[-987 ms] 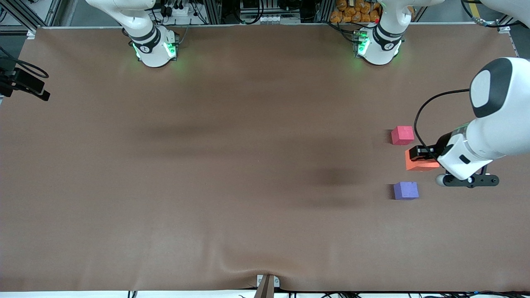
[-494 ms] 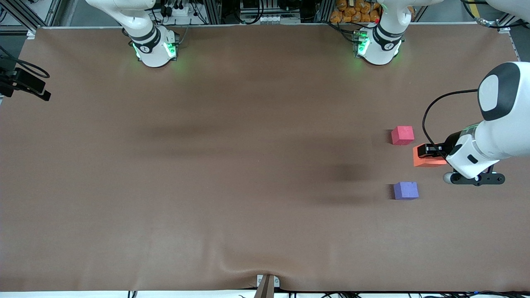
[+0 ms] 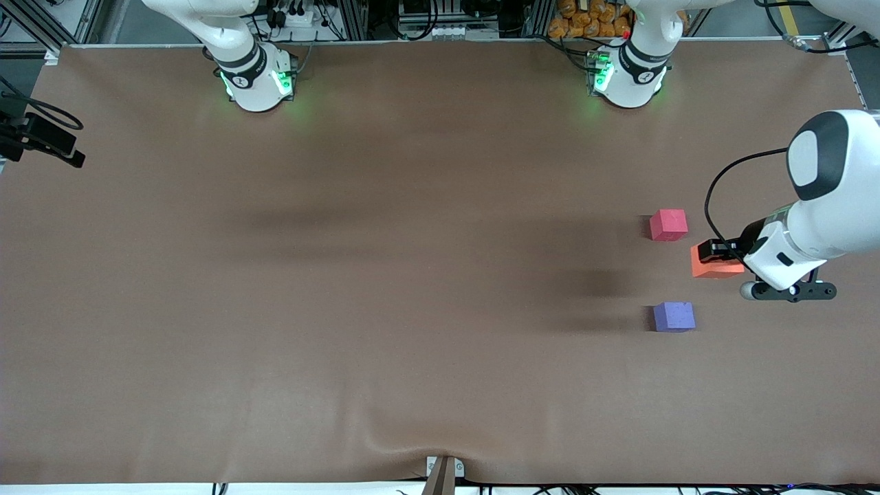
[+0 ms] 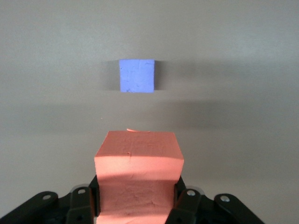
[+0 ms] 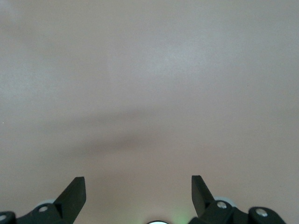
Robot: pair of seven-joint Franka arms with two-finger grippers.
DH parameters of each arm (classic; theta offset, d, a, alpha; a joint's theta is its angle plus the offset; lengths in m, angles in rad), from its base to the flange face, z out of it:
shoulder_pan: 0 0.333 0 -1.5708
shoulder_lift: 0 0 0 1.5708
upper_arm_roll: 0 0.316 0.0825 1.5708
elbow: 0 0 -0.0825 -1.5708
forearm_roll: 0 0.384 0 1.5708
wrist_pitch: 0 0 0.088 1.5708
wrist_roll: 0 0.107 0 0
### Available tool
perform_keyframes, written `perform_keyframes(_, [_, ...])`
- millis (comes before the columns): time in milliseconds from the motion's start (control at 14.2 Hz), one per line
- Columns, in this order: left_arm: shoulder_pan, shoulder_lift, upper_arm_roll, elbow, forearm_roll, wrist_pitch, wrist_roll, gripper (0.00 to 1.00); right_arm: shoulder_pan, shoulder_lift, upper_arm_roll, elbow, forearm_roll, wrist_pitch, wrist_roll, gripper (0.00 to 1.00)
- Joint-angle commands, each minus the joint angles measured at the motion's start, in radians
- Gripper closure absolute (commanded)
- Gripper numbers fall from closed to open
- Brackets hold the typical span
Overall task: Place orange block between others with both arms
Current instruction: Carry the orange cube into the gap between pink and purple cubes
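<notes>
Shifted rightward in frame: left gripper (image 3: 715, 251), clamped on orange block (image 3: 715, 265), right of the pink cube (image 3: 668, 225)–purple cube (image 3: 674, 316) gap. Centre before lowering. Right gripper (image 5: 138, 191): fingers apart, waiting.

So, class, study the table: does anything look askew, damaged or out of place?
Nothing stands out. The pink-red cube and purple cube sit square and apart; the left pincer holds the orange block level, off toward the left arm's end.

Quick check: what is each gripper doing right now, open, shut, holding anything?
Left gripper: shut on the orange block, held up over the table.
Right gripper: jaws open, holding nothing.
</notes>
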Motion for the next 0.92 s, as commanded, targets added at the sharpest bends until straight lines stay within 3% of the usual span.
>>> perform_keyframes(0, [0.022,-0.078,-0.011,-0.175,0.015,0.126,0.021,0.94,0.013,0.000,-0.003,0.004,-0.006,0.001,0.013,0.00])
perform_keyframes(846, [0.040,0.026,-0.009,-0.379,0.015,0.497,0.078,0.91,0.011,0.000,-0.003,0.004,-0.012,0.001,0.012,0.00])
